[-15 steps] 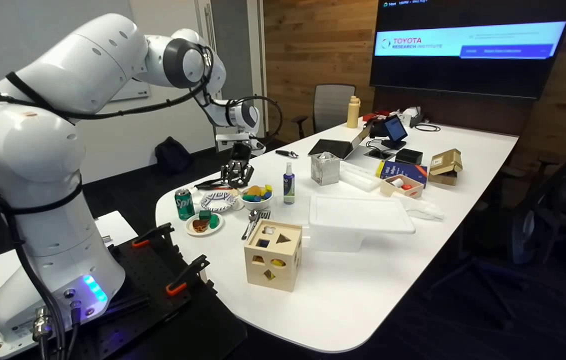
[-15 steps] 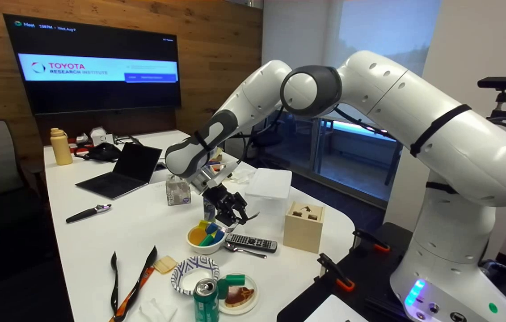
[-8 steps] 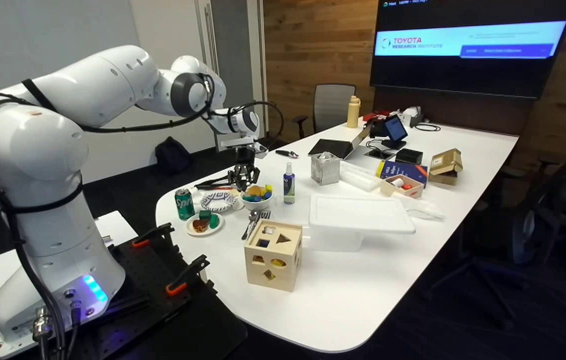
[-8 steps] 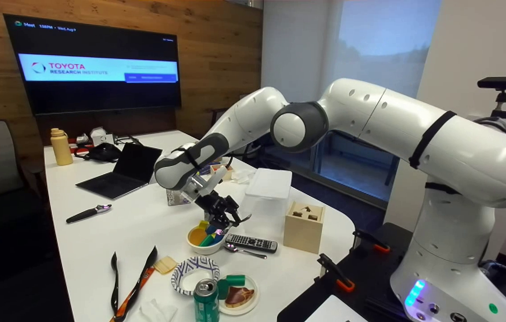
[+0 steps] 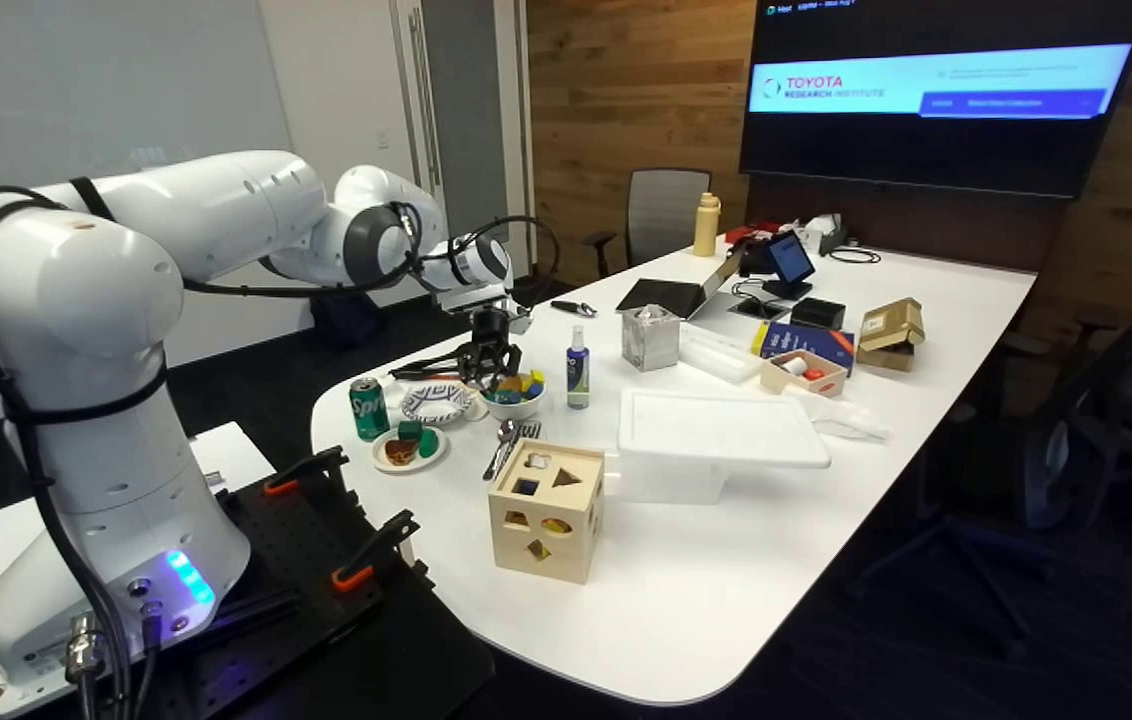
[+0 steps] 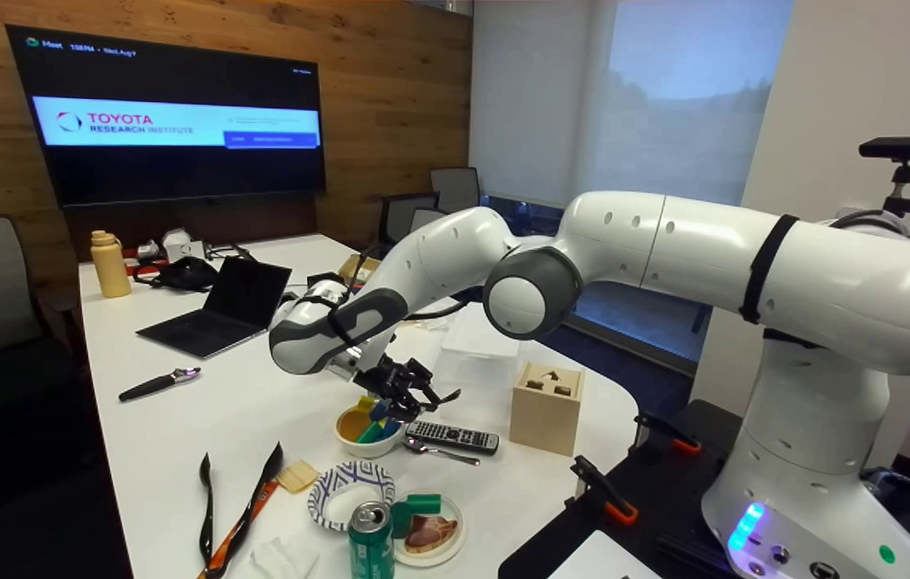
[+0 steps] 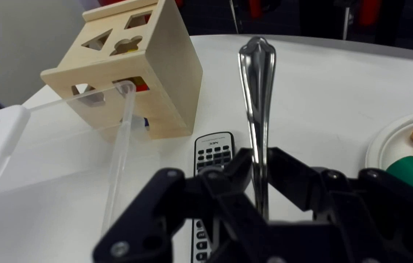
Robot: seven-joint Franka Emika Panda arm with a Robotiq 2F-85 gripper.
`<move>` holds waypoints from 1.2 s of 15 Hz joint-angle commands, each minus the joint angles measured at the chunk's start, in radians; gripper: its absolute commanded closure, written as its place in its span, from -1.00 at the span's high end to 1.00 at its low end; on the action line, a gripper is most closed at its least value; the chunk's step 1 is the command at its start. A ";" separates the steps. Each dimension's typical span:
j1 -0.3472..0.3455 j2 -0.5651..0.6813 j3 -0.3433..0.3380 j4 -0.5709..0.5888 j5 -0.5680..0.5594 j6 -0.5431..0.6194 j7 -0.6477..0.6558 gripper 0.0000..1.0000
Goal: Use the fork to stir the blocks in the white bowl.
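Arm (image 5: 236,215), single, white, jointed. Base (image 6: 809,498) at right and near in an exterior view; blue light strip (image 6: 747,527) lit. Upper link (image 6: 696,249) close to level, reaching left, one black strap (image 6: 768,265) round it. Elbow (image 6: 531,293) collared dark grey, bent. Forearm (image 6: 439,261) sloping down to the left. Wrist (image 6: 298,346) at the forearm's left end, turned downward. Cable (image 5: 306,292), black, slung along the arm, looped near the wrist. Gripper (image 7: 259,164), black, set lower than the wrist in both exterior views. Fingers (image 7: 290,179), two, clamped inward, tips narrowly apart in the wrist view.
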 commanded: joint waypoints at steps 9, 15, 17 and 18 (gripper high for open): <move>0.014 -0.001 -0.001 0.042 0.024 0.126 -0.252 -0.90; -0.014 -0.002 0.020 0.103 0.076 0.245 -0.334 -0.90; -0.017 -0.003 0.014 0.135 0.095 0.283 -0.328 -0.90; -0.018 -0.004 0.009 0.145 0.103 0.289 -0.319 -0.90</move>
